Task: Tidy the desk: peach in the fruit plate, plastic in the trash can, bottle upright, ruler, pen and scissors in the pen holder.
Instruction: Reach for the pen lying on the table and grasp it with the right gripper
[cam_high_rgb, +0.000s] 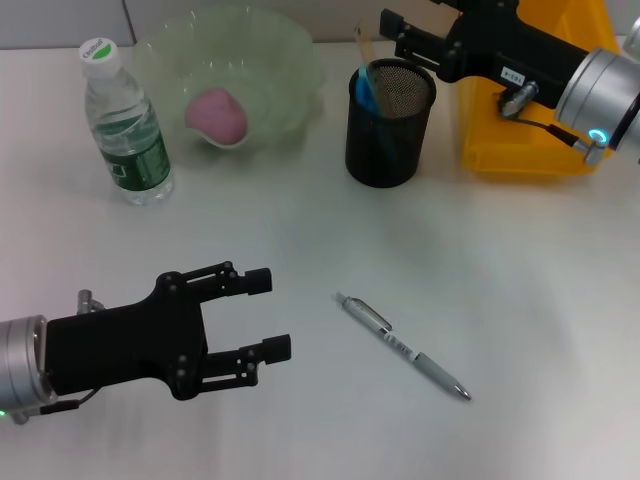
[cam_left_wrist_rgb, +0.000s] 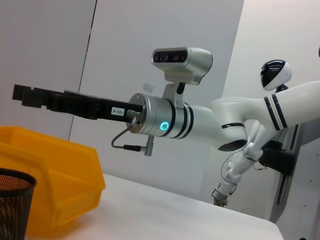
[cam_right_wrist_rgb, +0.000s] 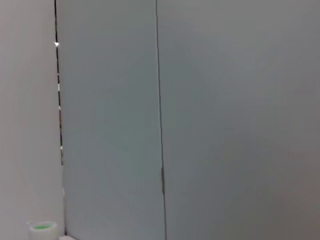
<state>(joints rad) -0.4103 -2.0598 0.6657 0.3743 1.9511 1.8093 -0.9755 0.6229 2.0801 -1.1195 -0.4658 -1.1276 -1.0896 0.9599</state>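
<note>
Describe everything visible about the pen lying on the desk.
The pen is a slim click type with a silver-grey barrel, a metal clip near its button end and a pointed tip. It lies flat and diagonal on the white desk, button end toward the left gripper, tip pointing toward the robot's right. Nothing touches it; it is outside the black mesh pen holder.
</note>
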